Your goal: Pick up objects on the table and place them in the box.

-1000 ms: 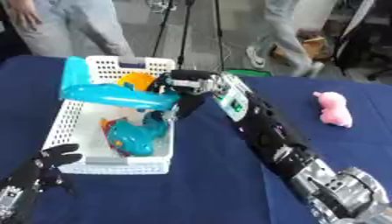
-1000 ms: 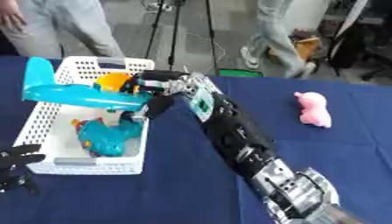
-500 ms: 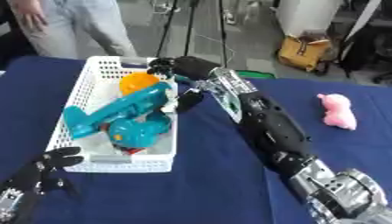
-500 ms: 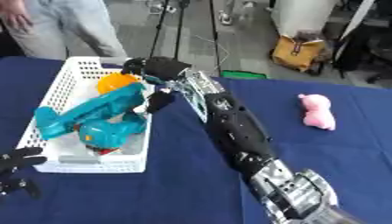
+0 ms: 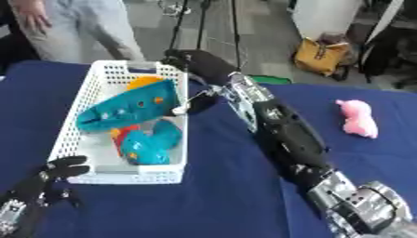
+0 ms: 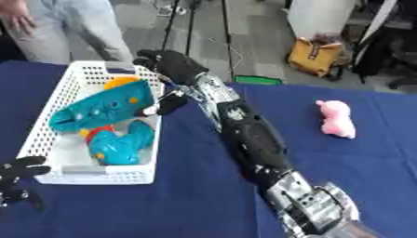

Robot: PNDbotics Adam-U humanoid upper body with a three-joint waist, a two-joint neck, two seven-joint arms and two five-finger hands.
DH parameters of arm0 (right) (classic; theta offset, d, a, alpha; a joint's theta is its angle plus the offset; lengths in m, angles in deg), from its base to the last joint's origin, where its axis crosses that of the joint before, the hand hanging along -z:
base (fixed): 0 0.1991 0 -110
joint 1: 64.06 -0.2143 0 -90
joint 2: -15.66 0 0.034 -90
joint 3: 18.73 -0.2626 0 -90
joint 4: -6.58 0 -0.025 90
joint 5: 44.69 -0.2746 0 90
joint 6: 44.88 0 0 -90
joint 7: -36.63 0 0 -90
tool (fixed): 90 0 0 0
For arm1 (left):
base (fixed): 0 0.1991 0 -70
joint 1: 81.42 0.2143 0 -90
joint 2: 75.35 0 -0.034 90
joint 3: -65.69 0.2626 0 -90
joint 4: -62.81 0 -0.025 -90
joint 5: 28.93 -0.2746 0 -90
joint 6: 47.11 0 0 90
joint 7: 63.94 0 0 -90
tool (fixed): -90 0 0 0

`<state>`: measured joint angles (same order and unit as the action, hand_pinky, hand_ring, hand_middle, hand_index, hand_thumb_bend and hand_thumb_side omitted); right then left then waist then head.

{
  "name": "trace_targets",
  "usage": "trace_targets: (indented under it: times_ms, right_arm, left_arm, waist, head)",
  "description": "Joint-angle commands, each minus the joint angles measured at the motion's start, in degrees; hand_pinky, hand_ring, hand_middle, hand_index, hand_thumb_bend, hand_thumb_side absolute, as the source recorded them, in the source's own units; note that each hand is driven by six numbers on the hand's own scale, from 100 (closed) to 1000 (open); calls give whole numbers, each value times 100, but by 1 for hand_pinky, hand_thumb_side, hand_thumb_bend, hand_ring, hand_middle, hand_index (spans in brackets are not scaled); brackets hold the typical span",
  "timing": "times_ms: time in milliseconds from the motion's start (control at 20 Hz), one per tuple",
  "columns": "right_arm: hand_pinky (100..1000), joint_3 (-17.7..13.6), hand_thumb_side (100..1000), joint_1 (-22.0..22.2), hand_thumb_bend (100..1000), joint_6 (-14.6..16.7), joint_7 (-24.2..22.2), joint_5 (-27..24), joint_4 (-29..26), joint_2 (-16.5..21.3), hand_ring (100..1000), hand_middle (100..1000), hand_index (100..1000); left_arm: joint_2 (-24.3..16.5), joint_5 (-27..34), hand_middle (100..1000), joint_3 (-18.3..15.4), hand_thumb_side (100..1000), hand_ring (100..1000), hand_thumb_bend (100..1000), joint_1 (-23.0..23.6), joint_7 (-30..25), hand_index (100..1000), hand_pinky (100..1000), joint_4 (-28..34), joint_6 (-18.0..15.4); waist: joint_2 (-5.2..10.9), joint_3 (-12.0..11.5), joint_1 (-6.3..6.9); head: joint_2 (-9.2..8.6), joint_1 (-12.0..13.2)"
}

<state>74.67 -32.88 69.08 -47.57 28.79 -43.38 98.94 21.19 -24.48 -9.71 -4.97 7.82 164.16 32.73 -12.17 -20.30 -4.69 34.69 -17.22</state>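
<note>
A white slatted box [image 5: 122, 175] stands on the left of the blue table. Inside it a long teal toy [image 5: 122, 109] lies tilted across an orange piece [image 5: 143, 82], with a second teal and red toy [image 5: 147, 147] nearer the front. My right hand [image 5: 200, 65] hovers open over the box's far right corner, its thumb [image 5: 194, 103] just beside the teal toy's end and nothing in its grasp. A pink plush toy [image 6: 335, 118] lies on the cloth at the right. My left hand [image 5: 47, 180] hovers open at the lower left, by the box's front corner.
The blue tablecloth [image 5: 220, 200] stretches between the box and the pink toy. Beyond the table's far edge stand a person, tripod legs [image 5: 234, 32] and a yellow bag [image 5: 323, 54] on the floor.
The long teal toy, held above the box by my right hand, has gone down into the box. The hand has let it go and opened. The view has barely shifted.
</note>
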Motion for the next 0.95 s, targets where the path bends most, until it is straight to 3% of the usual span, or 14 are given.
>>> trace_targets:
  times_ms: [50, 100, 150, 200, 400, 500, 550, 600, 750, 800, 850, 900, 950]
  right_arm:
    - [802, -35, 674, -76, 672, -115, 253, -313, -272, 102, 876, 940, 955]
    - [802, -41, 674, -52, 672, -127, 305, -465, -366, 122, 876, 940, 955]
    - [778, -34, 884, -33, 406, -138, 326, -607, -448, 141, 843, 929, 942]
    - [769, -60, 615, -9, 659, -128, 459, -868, -641, 166, 832, 906, 940]
    - [742, -40, 541, 116, 582, -108, 828, -1885, -1409, 319, 808, 896, 938]
    - [713, 85, 524, 250, 403, -9, 841, -2522, -2002, 492, 795, 887, 929]
    - [706, 140, 524, 321, 381, 74, 706, -2819, -2253, 580, 792, 886, 930]
    - [664, 202, 524, 415, 300, 165, 488, -3117, -2476, 701, 787, 882, 922]
    - [651, 225, 527, 604, 281, 245, -254, -3970, -2964, 942, 780, 878, 920]
    - [612, 244, 531, 711, 221, 247, -501, -4239, -3068, 1033, 761, 867, 916]
    - [612, 240, 531, 781, 221, 239, -735, -4511, -3166, 1105, 761, 867, 916]
    - [552, 269, 547, 991, 147, 257, -1031, -4817, -3239, 1259, 717, 833, 905]
    - [552, 264, 547, 1153, 147, 281, -1326, -5144, -3319, 1388, 717, 833, 905]
  left_arm:
    - [3, -3, 826, -29, 1000, 841, 275, -26, 4, 772, 461, 77, 0]
    - [1, -4, 826, -35, 1000, 841, 275, -13, 10, 772, 461, 74, 0]
    - [1, -1, 825, -38, 1000, 841, 275, -5, 14, 771, 461, 73, -2]
    - [-1, 4, 826, -48, 1000, 841, 276, 14, 23, 771, 461, 66, -1]
    - [-11, -19, 825, -78, 1000, 841, 278, 69, 55, 771, 460, 45, 0]
    - [-25, -34, 825, -99, 1000, 841, 278, 98, 77, 770, 460, 33, -3]
    - [-32, -40, 825, -109, 1000, 841, 278, 107, 87, 770, 460, 31, -7]
    - [-46, -50, 826, -128, 1000, 842, 278, 126, 104, 770, 460, 24, -8]
    - [-67, -83, 826, -168, 1000, 842, 278, 159, 151, 770, 460, 10, -16]
    - [-74, -91, 827, -181, 1000, 842, 279, 163, 167, 770, 460, 4, -17]
    - [-77, -98, 827, -191, 1000, 842, 279, 166, 181, 770, 460, -1, -19]
    - [-91, -106, 829, -210, 1000, 845, 279, 168, 201, 770, 460, -4, -23]
    - [-99, -114, 829, -225, 1000, 845, 279, 170, 220, 770, 460, -5, -26]
  waist:
    - [116, 23, 61]
    - [124, 58, 67]
    - [129, 78, 71]
    - [138, 130, 76]
    - [159, 338, 92]
    - [166, 525, 101]
    - [167, 597, 105]
    - [161, 733, 110]
    - [149, 949, 123]
    - [135, 1058, 128]
    - [129, 1118, 132]
    - [110, 1280, 150]
    - [99, 1379, 163]
  head:
    - [-48, 0]
    - [-39, 4]
    - [-34, 4]
    - [-30, 26]
    - [-20, 89]
    - [-24, 134]
    - [-26, 155]
    - [-31, 212]
    - [-35, 312]
    - [-38, 360]
    - [-39, 387]
    - [-46, 454]
    - [-49, 494]
